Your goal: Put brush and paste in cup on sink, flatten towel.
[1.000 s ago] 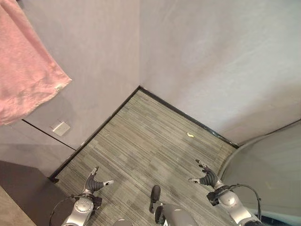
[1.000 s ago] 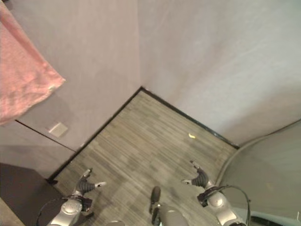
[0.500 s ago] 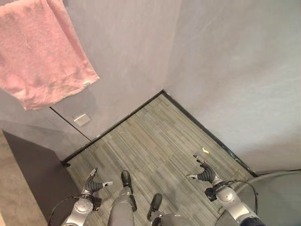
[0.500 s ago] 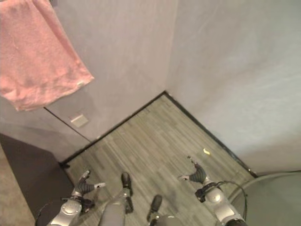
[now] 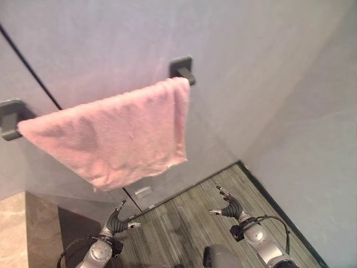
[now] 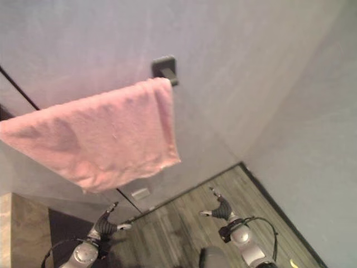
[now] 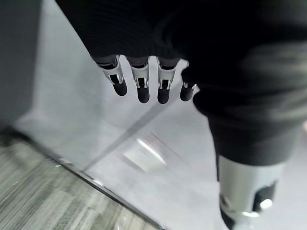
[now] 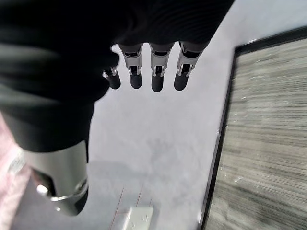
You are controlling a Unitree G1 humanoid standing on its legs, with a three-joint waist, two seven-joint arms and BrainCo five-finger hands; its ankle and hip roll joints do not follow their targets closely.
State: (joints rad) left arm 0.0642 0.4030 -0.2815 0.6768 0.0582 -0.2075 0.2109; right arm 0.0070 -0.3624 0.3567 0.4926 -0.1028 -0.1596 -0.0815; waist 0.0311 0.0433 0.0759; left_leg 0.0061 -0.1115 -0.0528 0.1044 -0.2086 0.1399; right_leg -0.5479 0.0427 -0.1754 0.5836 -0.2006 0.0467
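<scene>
Left hand (image 5: 115, 224): low in the head views, at the lower left, in front of the bottom of the wall. Fingers (image 7: 139, 85) are extended and relaxed, thumb held apart. Nothing is held and nothing is touched; only wall and floor show past the fingertips in the wrist view.

Right hand (image 5: 230, 207): low in the head views, at the lower right, above the floor (image 5: 184, 220). Fingers (image 8: 154, 76) are extended in a row, thumb apart. The hand is empty and in contact with nothing; the wrist view shows bare wall and striped floor beyond the fingertips.

Towel (image 5: 114, 137): pink, draped over a rail on the grey wall (image 5: 251, 67), well above both hands and apart from them. The rail is carried by two dark brackets: one bracket (image 5: 183, 68) at the towel's right end, the other bracket (image 5: 10, 114) at its left end. The towel hangs unevenly; its lower hem slants, dropping lowest near the middle and rising toward the right edge. The cloth looks bunched toward the right end, though the folds cannot be made out clearly.

A small white plate (image 5: 143, 192) sits on the wall below the towel, just above the dark skirting. A stone-coloured surface (image 5: 14, 234) shows at the lower left, beside the left hand. A thin dark seam (image 5: 30, 67) runs diagonally across the wall behind the towel.
</scene>
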